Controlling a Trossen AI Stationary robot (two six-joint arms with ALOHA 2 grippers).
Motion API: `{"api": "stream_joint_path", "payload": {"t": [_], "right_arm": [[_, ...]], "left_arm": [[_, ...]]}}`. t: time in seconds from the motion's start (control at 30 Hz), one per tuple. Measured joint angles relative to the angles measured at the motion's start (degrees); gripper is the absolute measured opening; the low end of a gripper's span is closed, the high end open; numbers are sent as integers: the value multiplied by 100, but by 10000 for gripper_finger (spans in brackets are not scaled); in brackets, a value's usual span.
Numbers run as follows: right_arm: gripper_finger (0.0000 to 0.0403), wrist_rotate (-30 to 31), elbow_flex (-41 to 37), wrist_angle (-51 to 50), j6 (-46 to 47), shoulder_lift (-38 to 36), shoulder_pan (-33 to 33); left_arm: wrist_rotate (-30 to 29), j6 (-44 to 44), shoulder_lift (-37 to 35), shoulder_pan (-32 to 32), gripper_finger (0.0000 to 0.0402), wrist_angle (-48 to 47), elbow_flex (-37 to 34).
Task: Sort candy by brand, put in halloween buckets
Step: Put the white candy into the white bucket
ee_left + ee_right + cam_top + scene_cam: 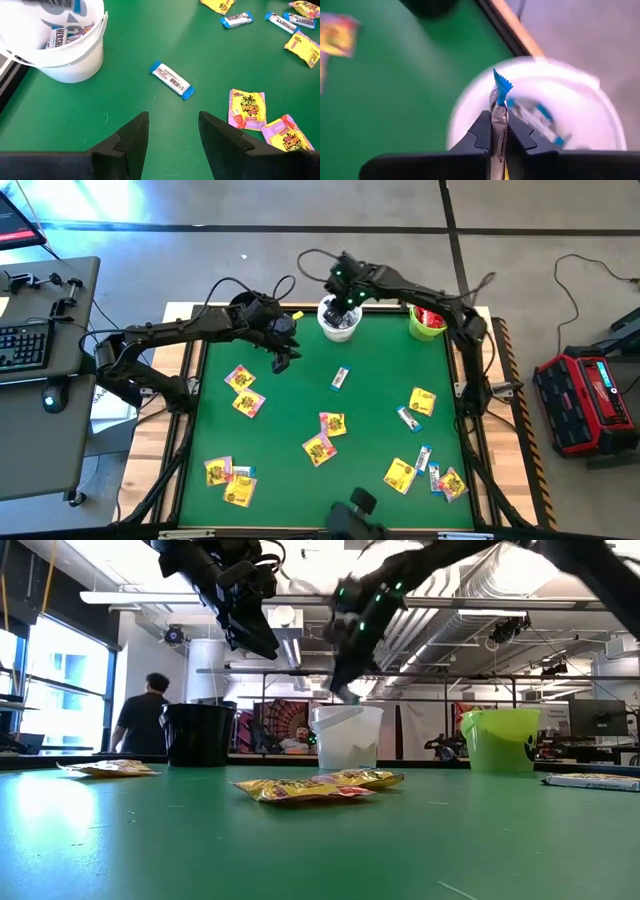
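Candy sorting on a green table (300, 395). Right gripper (498, 131) is over the white bucket (340, 321) at the far edge, fingers pinched tight on a slim white-and-blue bar (499, 111) w/ its blue crimped end sticking up past the tips. More white-and-blue bars lie inside that bucket per both wrist views.

Left gripper (172, 131) hangs above the table nr the far-left corner, fingers apart, nothing between them. A loose white-and-blue bar (172, 80) lies on the mat just ahead of it, beside the white bucket but not touching.

Black bucket (198, 734) sits left of the white one in the low view; mostly hidden under the left arm from above. Lime green bucket (427, 322) at far right corner, red packets (431, 318) in it.

Yellow packets (246, 390) and more white-and-blue bars are scattered over mid and near parts of the table, several clustered nr the near-right corner (430, 470).

Person (141, 716) stands in the room behind; a keyboard desk (40, 350) sits beside the table.
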Motion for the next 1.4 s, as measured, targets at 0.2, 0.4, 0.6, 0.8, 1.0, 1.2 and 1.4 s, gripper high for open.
{"api": "stream_joint_path", "payload": {"t": [0.2, 0.4, 0.6, 0.8, 1.0, 1.2, 1.4], "right_arm": [[5, 461, 261, -457, -86, 596, -166], [8, 480, 266, -530, -38, 843, -238], [51, 459, 266, -552, 50, 991, -231], [118, 459, 294, -504, 67, 959, -231], [164, 137, 1138, -1313, -119, 946, -159], [45, 21, 2206, -1572, -491, 817, 174], [5, 204, 2301, -1392, -160, 830, 390]], "left_arm": [[0, -6, 0, 0, 165, 0, 0], [2, -5, 0, 0, 165, -1, 0], [2, -5, 0, 0, 165, -2, 0], [4, -51, 0, -4, 165, -7, 0], [4, -97, 0, -4, 165, -7, 0], [7, -164, 0, -4, 165, -4, 0], [4, 56, 0, 1, 165, -4, 0]]}}
